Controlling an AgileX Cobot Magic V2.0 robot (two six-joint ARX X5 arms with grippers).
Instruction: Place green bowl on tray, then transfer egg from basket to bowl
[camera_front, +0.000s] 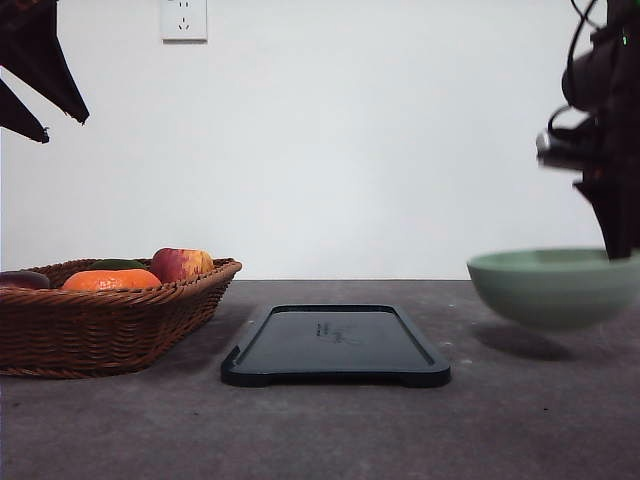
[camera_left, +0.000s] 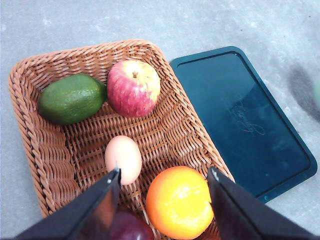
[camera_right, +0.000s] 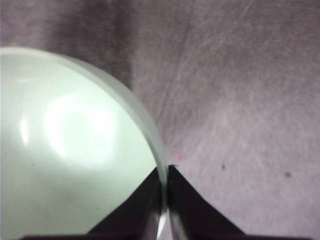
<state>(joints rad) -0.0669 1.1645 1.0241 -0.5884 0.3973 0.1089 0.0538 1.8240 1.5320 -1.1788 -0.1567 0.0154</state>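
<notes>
The green bowl (camera_front: 552, 287) hangs a little above the table at the right, its shadow beneath it, held by its rim in my shut right gripper (camera_right: 163, 200). Its pale inside (camera_right: 75, 150) shows in the right wrist view. The dark tray (camera_front: 335, 343) lies flat and bare at the table's middle, left of the bowl. At the left stands the wicker basket (camera_front: 100, 320). My left gripper (camera_left: 164, 186) hovers open above it, over the egg (camera_left: 123, 158) lying on the basket floor (camera_left: 90, 145).
In the basket lie an apple (camera_left: 133, 88), an avocado (camera_left: 71, 98), an orange (camera_left: 179, 202) and a dark purple fruit (camera_left: 129, 227). The tray (camera_left: 245, 125) lies right beside the basket. A white wall with a socket (camera_front: 183, 19) stands behind the grey table.
</notes>
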